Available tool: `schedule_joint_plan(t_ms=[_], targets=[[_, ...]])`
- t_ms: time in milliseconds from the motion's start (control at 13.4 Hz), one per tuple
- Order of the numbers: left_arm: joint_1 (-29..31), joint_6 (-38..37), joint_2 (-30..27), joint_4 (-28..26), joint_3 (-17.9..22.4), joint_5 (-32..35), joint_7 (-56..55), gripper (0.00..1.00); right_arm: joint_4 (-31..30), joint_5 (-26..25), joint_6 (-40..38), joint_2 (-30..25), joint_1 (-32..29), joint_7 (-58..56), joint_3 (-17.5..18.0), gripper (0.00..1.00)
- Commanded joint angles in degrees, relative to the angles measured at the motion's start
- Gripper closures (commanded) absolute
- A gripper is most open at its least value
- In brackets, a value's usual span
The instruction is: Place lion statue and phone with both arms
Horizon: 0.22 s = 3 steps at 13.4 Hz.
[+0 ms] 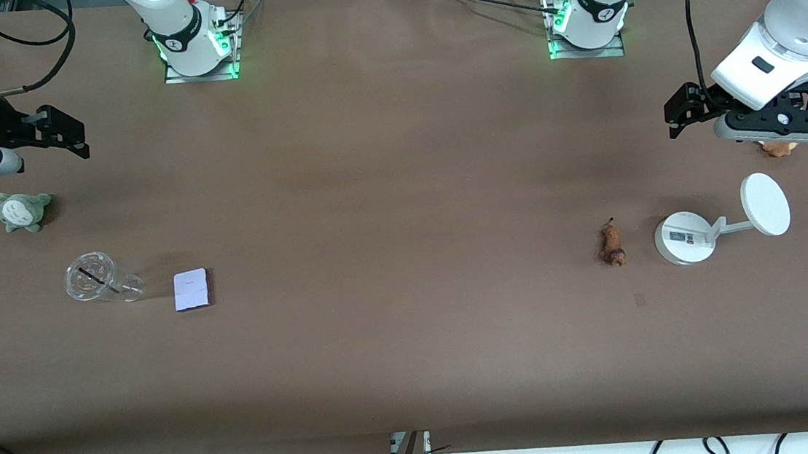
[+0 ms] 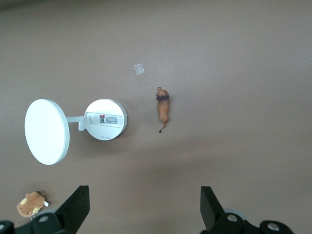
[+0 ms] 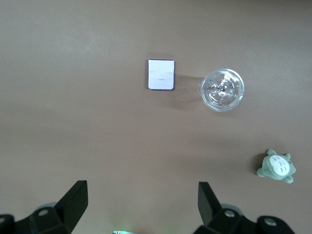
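Both grippers wide open & empty, up high: left gripper (image 2: 141,209) over brown plush toy (image 1: 777,147), right gripper (image 3: 141,207) near grey-green toy (image 1: 22,210). Lion (image 1: 611,243) lies beside white stand (image 1: 684,237); phone (image 1: 192,289) beside clear cup (image 1: 95,278). Drop straight down, centre fingers w/ care, pinch lion across body

Both grippers (image 1: 683,115) (image 1: 66,132) aloft, fingers (image 2: 73,207) apart

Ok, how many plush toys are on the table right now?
2. The grey-green plush toy lies at the right arm's end, below the open right gripper. The brown plush toy lies at the left arm's end, partly hidden under the open left gripper.
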Motion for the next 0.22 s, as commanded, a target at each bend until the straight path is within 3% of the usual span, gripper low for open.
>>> schedule_joint_plan(t_ms=[0,150], targets=[[0.09,-1.22,0.00,0.84,-0.08,-0.61,0.65,0.00,-0.68,0.59,-0.20,-0.25,-1.55,0.64,1.49,0.00],[0.09,-1.31,0.00,0.84,-0.08,-0.61,0.65,0.00,-0.15,0.50,-0.38,0.19,-1.46,0.55,1.49,0.00]])
